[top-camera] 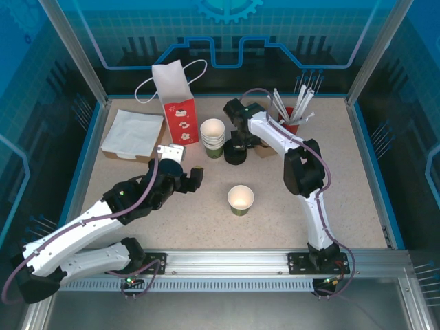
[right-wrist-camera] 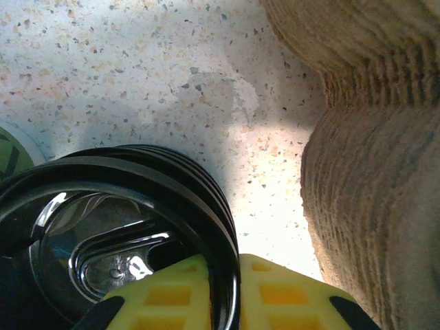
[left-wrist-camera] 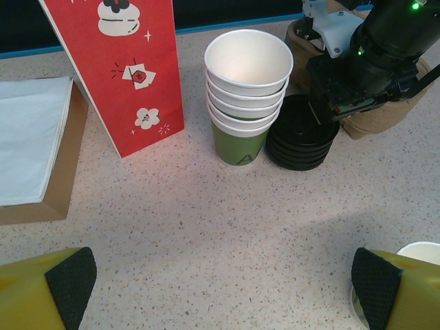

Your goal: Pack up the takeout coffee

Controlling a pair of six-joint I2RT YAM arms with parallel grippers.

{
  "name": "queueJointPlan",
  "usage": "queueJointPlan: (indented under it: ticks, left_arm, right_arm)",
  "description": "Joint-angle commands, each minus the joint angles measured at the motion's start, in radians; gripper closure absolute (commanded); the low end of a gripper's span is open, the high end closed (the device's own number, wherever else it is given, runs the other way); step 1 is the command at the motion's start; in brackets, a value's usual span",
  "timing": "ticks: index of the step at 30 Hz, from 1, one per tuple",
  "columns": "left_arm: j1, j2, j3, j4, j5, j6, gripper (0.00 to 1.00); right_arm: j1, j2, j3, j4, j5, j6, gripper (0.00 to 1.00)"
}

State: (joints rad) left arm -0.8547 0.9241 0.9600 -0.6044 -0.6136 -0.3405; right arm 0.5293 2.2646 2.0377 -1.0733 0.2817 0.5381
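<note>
Right pincer (right-wrist-camera: 223, 292) clamped on a lid rim; left pincer (left-wrist-camera: 223, 282) spread wide, empty.
Right pincer's yellow fingers sit either side of the top black lid (right-wrist-camera: 117, 237) on the lid stack (left-wrist-camera: 302, 137), just beside the stacked cups (left-wrist-camera: 247, 89). Olive-green coffee cup (top-camera: 240, 199) stands upright and lidless mid-counter (top-camera: 172, 234), apart from the lids, near the left pincer.
</note>
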Motion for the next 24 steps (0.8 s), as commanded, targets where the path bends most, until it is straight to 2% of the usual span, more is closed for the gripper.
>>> queueJointPlan:
  ticks: [1,5,12,18,24]
  left_arm:
    - [0.003,-0.001,0.033,-0.010,0.002,-0.020,0.01]
    - [0.033,0.001,0.040,-0.015,0.062,-0.068,0.01]
    - [0.136,-0.008,0.043,0.012,0.278,-0.181,0.01]
    - [0.200,-0.007,0.051,0.071,0.474,-0.282,0.01]
    - [0.247,0.013,0.056,0.203,0.659,-0.379,0.01]
  right_arm:
    - [-0.008,-0.055,0.018,-0.020,0.027,-0.019,0.86]
    - [-0.010,-0.104,-0.019,0.005,0.045,-0.040,0.86]
    - [-0.014,-0.225,-0.103,0.075,0.041,-0.094,0.86]
    - [-0.011,-0.442,-0.295,0.238,-0.002,-0.167,0.86]
    - [-0.006,-0.697,-0.511,0.396,-0.082,-0.245,0.86]
